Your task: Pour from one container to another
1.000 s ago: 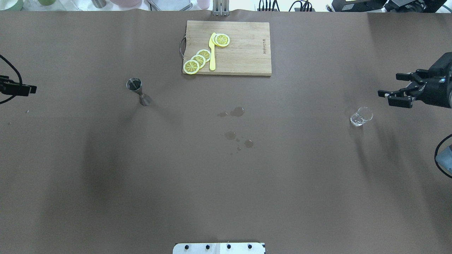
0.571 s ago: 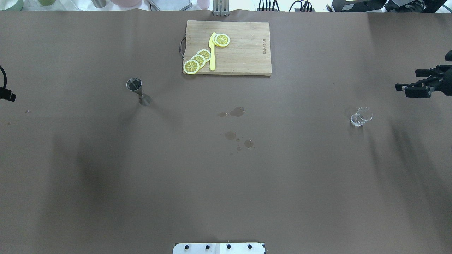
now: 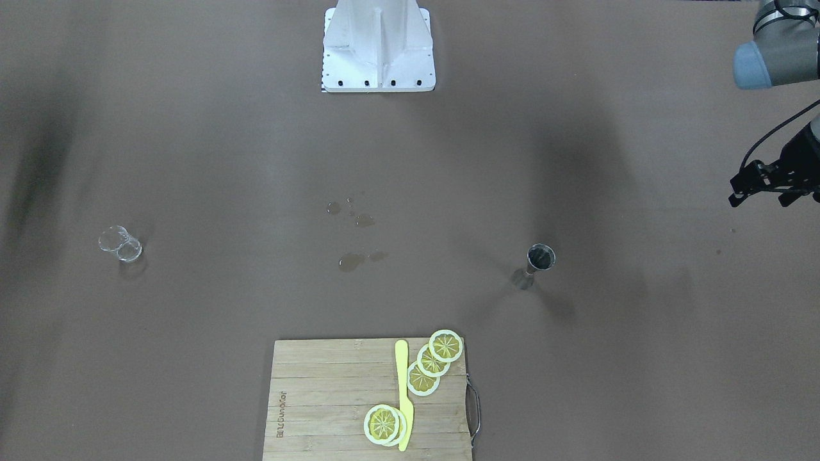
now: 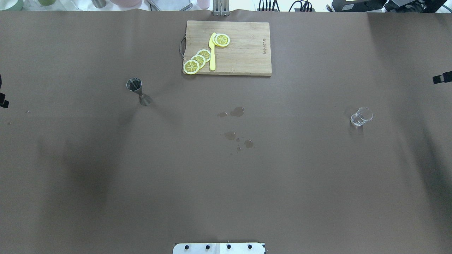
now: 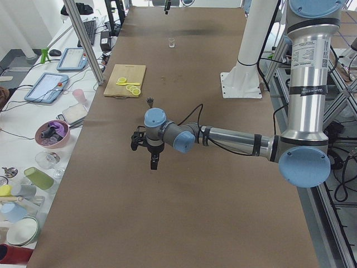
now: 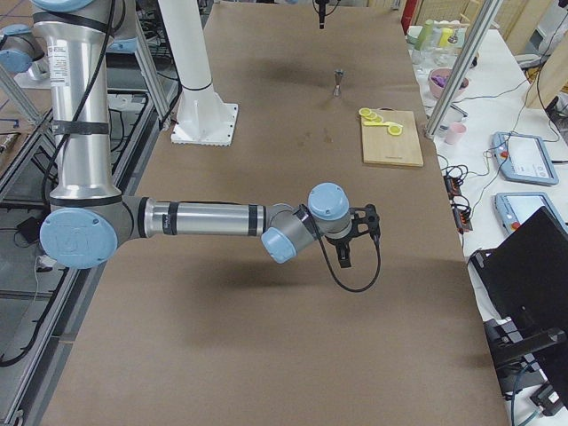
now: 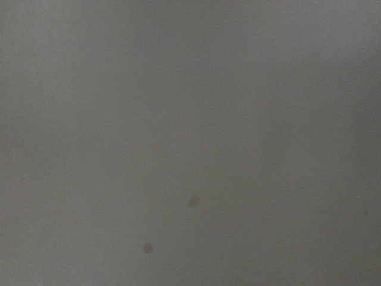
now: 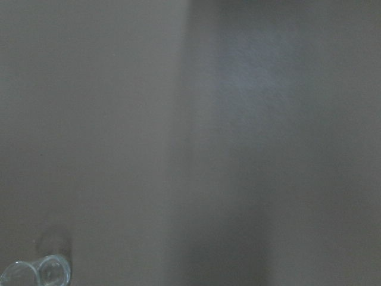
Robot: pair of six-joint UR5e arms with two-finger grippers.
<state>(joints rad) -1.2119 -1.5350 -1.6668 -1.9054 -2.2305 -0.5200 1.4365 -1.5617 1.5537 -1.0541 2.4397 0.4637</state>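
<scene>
A brown desk [image 4: 106, 183], flanked by a cluttered bench [image 5: 39, 145], holds a wooden board [image 4: 243, 53]. Far left of the board, the left gripper [image 3: 760, 197] has its fingers apart. Nearer the board, a steel measuring cup [image 4: 138, 92] stands upright, mouth up. Right of the board a small glass [image 4: 361, 117] stands upright. The right gripper [image 4: 442, 78] has its fingers apart.

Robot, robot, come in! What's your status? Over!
Left claw open, empty, far out to the side. Right claw also open, empty. Silver metal jigger and small clear glass stand apart, ungripped. Wet spots lie between them.
</scene>
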